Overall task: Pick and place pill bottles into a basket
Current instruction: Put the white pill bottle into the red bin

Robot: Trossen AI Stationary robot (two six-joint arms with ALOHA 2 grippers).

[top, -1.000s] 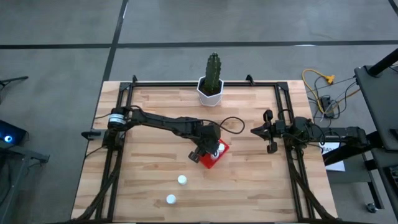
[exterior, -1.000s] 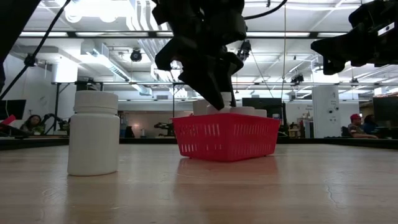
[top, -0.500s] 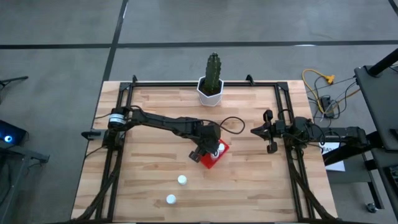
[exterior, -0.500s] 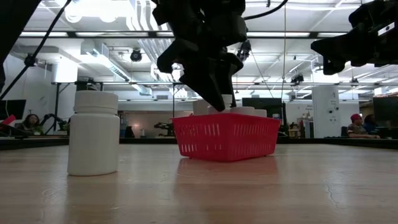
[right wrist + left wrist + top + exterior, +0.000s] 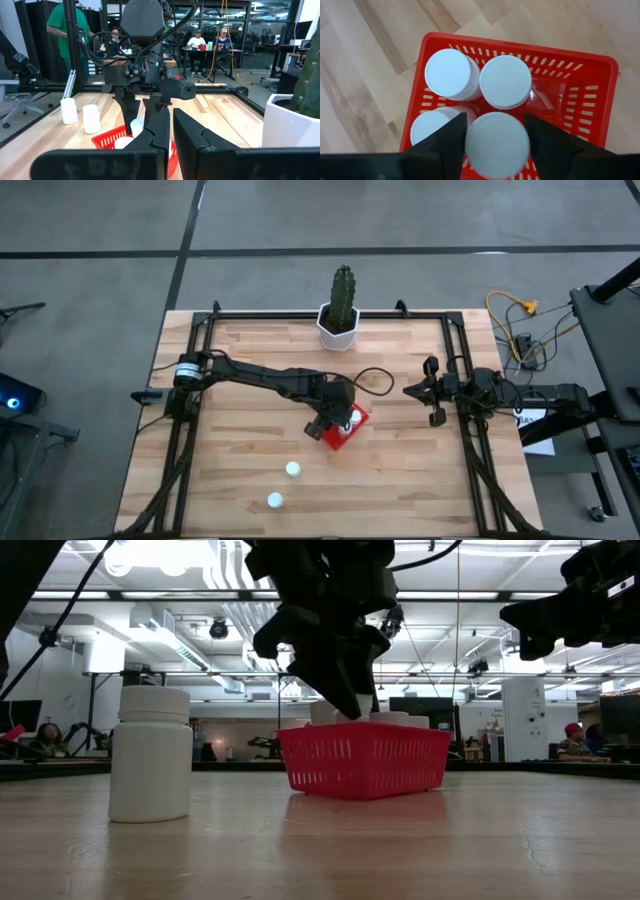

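A red basket (image 5: 520, 46) sits near the table's middle (image 5: 360, 421). Three white pill bottles (image 5: 452, 74) (image 5: 506, 81) (image 5: 426, 131) stand in it on their bases. My left gripper (image 5: 335, 420) hangs over the basket, pointing steeply down, part open around a fourth pill bottle (image 5: 497, 145) that stands in the basket's near part. Two more pill bottles (image 5: 292, 469) (image 5: 274, 500) stand upright on the wood nearer the front edge; one looms large in the low view (image 5: 150, 753). My right gripper (image 5: 412, 390) waits shut and level at the table's right side. My left gripper has one finger (image 5: 451, 137) on each of two opposite sides of the bottle, just below its round cap (image 5: 470, 142). The fingers come from above, slanting down. The cap hides any contact. The bottle stands upright inside the basket beside the other three.
A white faceted pot with a green cactus (image 5: 338, 326) stands at the table's far edge. Black frame rails (image 5: 190, 410) run along the left and right sides. Bare wood lies left of the basket and along the front. People sit in the room behind.
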